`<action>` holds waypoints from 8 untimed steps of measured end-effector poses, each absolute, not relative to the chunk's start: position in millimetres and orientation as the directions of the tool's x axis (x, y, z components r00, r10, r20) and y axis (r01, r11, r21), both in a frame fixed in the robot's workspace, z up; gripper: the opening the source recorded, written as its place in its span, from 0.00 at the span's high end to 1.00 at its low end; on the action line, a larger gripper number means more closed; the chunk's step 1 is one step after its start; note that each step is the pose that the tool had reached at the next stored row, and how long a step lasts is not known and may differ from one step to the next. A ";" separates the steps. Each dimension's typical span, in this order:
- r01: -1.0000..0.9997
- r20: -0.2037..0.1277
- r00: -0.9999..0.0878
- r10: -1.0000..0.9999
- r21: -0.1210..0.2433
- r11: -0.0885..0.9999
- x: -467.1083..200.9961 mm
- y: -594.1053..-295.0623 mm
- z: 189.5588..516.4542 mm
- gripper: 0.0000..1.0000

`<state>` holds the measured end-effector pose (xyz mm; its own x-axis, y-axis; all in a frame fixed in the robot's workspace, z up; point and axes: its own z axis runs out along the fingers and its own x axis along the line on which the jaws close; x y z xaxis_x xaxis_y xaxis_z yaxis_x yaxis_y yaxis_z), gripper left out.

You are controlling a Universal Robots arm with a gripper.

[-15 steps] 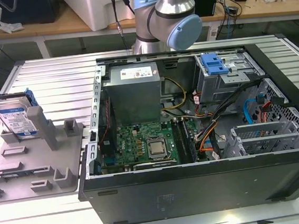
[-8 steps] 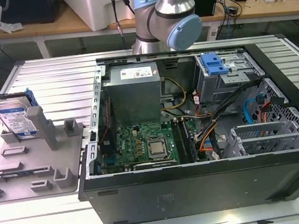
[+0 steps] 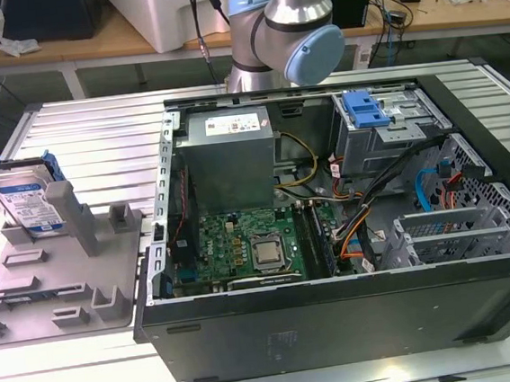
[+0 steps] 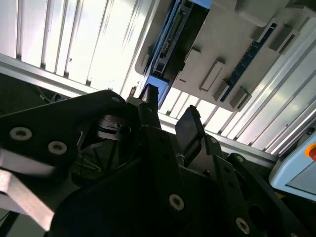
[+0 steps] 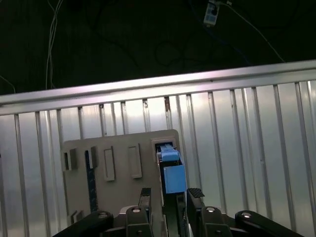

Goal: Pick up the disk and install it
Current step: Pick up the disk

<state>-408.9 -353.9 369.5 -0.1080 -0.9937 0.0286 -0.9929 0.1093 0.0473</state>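
The disk [image 3: 23,202], silver with a white-and-blue label and a blue carrier frame, stands upright on edge in a grey fixture [image 3: 65,286] at the exterior view's left. In both wrist views it appears edge-on as a blue strip [image 5: 170,170] [image 4: 170,42]. My gripper [image 5: 170,195] [image 4: 170,116] hangs open well above it, one dark fingertip [image 5: 144,195] on each side of the disk's line, with nothing between them. The arm's grey-and-blue joints [image 3: 285,35] rise behind the computer case.
An open computer case [image 3: 340,318] lies on the ribbed aluminium table [image 3: 95,125], showing the motherboard, cables and a grey drive cage with a blue latch piece [image 3: 364,108]. The fixture has several other upright blocks [image 3: 118,224]. Benches with clutter stand behind.
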 end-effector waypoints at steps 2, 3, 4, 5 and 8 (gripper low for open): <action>-0.993 0.029 -0.105 -0.994 0.047 0.107 -408.9 -354.0 369.4 0.58; -0.994 0.029 -0.101 -0.994 0.047 0.102 -408.9 -354.0 369.5 0.58; -0.994 0.029 -0.094 -0.995 0.047 0.095 -408.9 -353.9 369.5 0.58; -0.995 0.029 -0.083 -0.996 0.047 0.085 -408.9 -353.9 369.5 0.58; -0.998 0.029 -0.038 -0.999 0.047 0.039 -408.9 -353.9 369.4 0.58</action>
<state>-408.9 -353.9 369.4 -0.0377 -0.9989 0.0293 -0.9981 0.0391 0.0473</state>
